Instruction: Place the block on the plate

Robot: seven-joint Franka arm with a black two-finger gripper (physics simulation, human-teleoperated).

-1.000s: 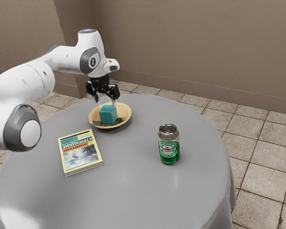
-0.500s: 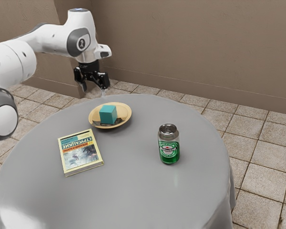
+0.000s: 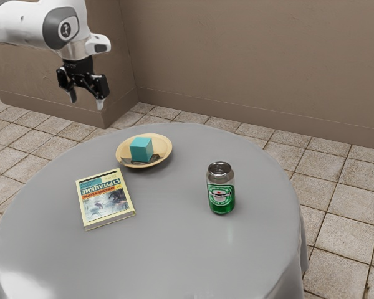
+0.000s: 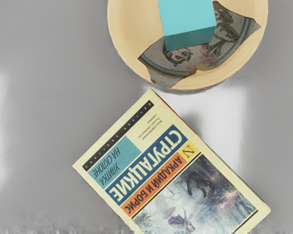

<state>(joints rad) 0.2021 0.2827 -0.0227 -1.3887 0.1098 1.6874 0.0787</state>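
Hovering above and beyond the counter's (image 3: 174, 255) edge, toward the exterior view's upper left, the tool (image 3: 87, 101) is released, its two fingers spread with open air between them. The teal block (image 3: 141, 149) sits upright inside the shallow, cream-yellow plate (image 3: 164, 148), within its rim. Under and beside the block, a dark, patterned patch with jagged edges covers part of the plate's inside.

A paperback book (image 3: 106, 202) lies flat near the plate, face up, with cream borders, Cyrillic lettering and a misty picture on its cover. It is the plate's closest neighbor; in the wrist view one of its corners points toward the rim. A green and silver drink can (image 3: 220, 190) stands upright well apart from both, toward the exterior view's right, with a label around its middle. The can is the tallest obstacle on the counter.

The counter is round and draped in smooth grey cloth, which falls in folds at the exterior view's right and catches a bright sheen near its lower left. Around it, the floor (image 3: 343, 243) is laid with mottled beige tiles and dark joints. Behind rises a plain brown wall (image 3: 255, 56) with a baseboard (image 3: 237, 114) along its foot, and a section of it juts forward at the exterior view's left.
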